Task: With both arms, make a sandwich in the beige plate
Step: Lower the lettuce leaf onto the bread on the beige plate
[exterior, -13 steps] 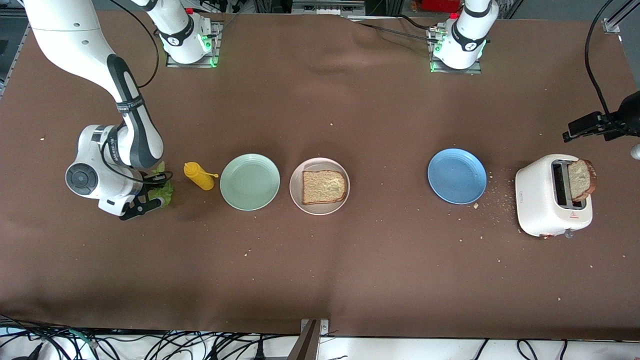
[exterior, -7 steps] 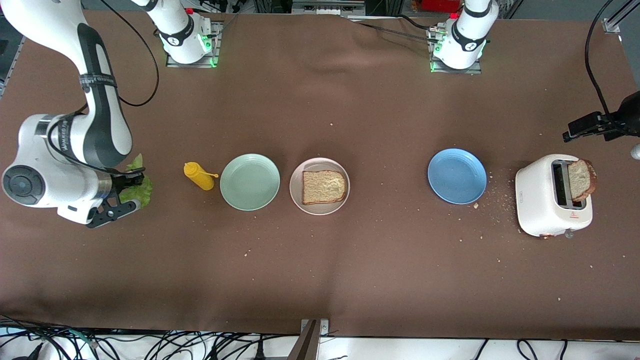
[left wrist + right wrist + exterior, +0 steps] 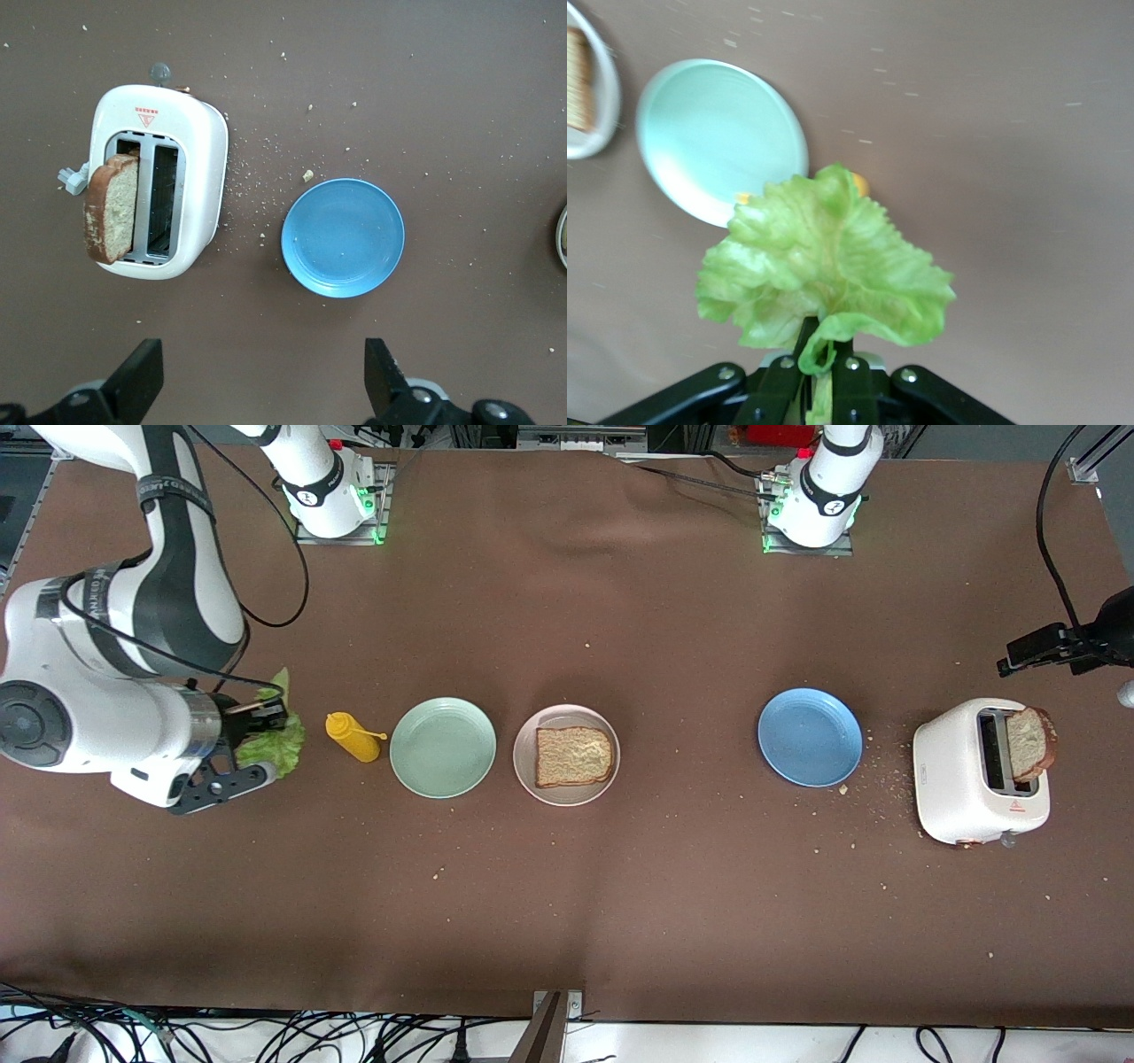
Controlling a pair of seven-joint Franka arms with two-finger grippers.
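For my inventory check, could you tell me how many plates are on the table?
3, in a row: the mint-green plate beside the mustard bottle, the beige plate holding toast next to it, and the blue plate nearer the toaster.

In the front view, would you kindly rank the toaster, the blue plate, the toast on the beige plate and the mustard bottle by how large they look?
1. Toaster
2. Blue plate, close to the toaster
3. Toast on the beige plate
4. Mustard bottle
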